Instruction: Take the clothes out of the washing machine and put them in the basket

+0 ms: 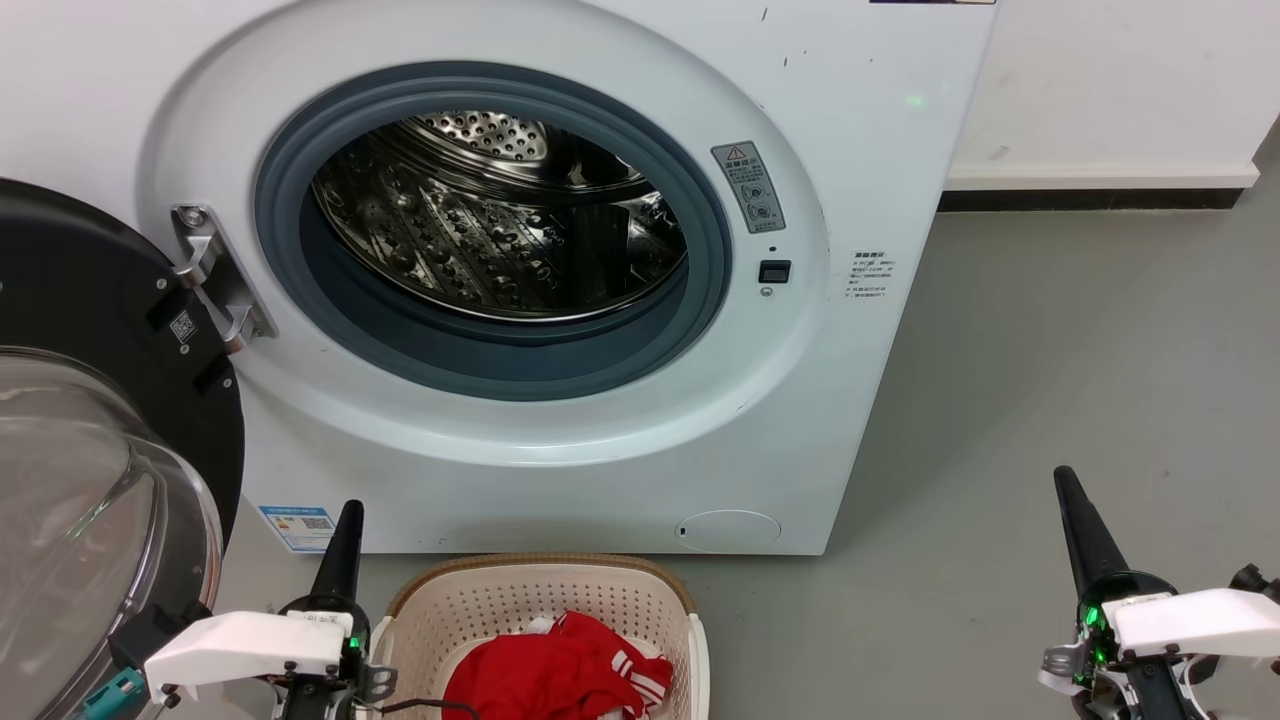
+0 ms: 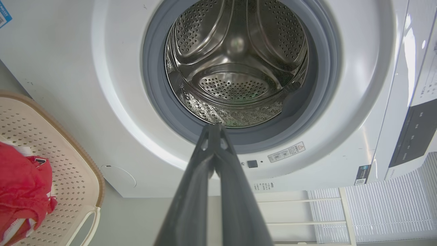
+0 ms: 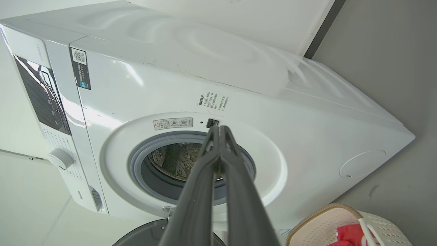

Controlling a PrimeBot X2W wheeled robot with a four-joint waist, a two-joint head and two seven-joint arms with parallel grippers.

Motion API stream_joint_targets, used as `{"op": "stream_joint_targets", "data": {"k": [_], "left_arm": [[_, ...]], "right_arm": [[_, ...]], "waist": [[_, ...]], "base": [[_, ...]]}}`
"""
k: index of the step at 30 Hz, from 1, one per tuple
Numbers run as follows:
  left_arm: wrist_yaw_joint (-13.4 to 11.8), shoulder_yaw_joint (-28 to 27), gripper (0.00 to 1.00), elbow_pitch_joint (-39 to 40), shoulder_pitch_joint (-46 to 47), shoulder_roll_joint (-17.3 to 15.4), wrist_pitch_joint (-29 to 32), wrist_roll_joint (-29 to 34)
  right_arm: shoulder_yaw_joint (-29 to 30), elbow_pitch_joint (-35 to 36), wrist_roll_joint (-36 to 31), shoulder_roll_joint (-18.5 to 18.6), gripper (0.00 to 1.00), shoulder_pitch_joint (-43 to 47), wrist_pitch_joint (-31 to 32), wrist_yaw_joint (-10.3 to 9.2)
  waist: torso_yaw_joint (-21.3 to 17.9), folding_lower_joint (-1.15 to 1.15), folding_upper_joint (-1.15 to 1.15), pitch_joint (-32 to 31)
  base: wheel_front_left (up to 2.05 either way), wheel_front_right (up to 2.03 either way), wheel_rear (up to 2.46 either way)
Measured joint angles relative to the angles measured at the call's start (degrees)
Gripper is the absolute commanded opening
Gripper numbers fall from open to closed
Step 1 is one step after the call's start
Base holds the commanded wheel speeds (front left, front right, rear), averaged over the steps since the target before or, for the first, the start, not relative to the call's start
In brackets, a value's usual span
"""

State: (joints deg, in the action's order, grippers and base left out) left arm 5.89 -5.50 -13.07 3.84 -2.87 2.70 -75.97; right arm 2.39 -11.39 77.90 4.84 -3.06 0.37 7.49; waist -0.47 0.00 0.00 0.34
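Left end effector (image 1: 350, 510) and right end effector (image 1: 1063, 477) pinched together; clothes (image 1: 550, 675) lie across basket (image 1: 540, 563).

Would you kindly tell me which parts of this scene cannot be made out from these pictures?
- basket: the near half is cut off by the head view's bottom edge, so part of the clothes is unseen.
- drum: the lowest front floor is hidden behind the grey door seal in the head view.
- warning label: the print is too small to read.
- door: cut off by the head view's left edge.
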Motion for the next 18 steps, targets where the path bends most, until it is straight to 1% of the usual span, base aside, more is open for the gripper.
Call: {"op": "stream_joint_targets", "data": {"k": [18], "left_arm": [[0.7, -0.5, 0.00, -0.5, 1.1, 0.0, 2.1, -8.7]], "right_arm": [[0.9, -1.4, 8.7, 0.0, 0.00, -1.4, 2.3, 0.00]], "waist": [[0.2, 0.00, 0.00, -0.1]], "base": [[0.00, 0.00, 0.00]]}}
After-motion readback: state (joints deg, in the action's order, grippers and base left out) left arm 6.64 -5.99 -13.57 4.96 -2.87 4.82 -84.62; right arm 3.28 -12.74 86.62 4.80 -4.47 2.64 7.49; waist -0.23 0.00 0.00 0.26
